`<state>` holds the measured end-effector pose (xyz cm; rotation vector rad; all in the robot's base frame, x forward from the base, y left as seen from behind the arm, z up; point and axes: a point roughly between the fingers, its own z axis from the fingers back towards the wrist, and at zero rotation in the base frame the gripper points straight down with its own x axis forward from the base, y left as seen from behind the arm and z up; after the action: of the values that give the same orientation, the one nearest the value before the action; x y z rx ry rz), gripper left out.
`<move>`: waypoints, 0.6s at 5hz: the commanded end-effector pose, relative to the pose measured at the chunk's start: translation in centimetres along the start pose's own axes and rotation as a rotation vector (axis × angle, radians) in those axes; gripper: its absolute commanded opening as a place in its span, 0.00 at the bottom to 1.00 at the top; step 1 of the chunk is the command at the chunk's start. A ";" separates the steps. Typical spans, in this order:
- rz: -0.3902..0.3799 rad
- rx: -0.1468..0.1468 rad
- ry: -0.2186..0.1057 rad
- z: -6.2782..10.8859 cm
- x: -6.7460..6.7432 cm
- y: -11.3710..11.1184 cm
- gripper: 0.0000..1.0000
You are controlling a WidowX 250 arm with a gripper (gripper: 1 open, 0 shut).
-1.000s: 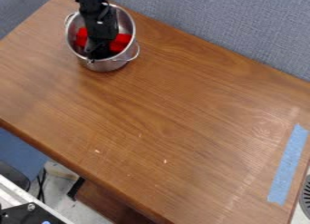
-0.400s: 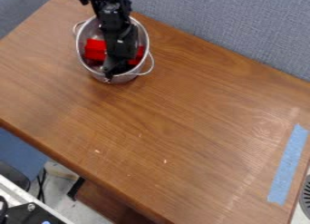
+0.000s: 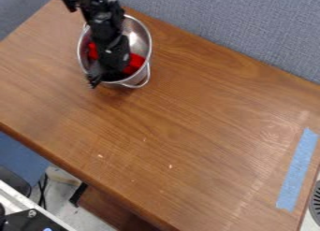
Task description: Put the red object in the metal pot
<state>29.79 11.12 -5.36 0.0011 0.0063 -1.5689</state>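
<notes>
The metal pot (image 3: 141, 36) stands on the wooden table near its far left corner, shiny and round. The red object (image 3: 129, 60) lies inside it, with red showing on both sides of the black arm. My gripper (image 3: 100, 74) reaches down from above into the pot, its fingers at the near left rim, with a fingertip showing outside the pot. Its tips are dark and partly hidden by the rim, so I cannot make out whether they clamp the red object.
The wooden table (image 3: 175, 122) stretches toward the right and front. A strip of blue tape (image 3: 295, 167) lies near the right edge. A grey wall stands behind the table, and the floor and cables show beyond the front left edge.
The pot has shifted a little right and toward the front, then settled. My arm has leaned from the pot's middle toward its near left side. The red object stays inside the pot.
</notes>
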 end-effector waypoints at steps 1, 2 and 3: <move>0.002 -0.125 -0.032 -1.9 -0.1 -5.4 1.00; 0.000 -0.123 -0.028 -1.1 -0.7 -6.7 0.00; 0.059 -0.129 -0.031 0.0 0.6 -5.1 0.00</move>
<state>25.10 11.14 -5.01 -0.0999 0.0738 -1.5046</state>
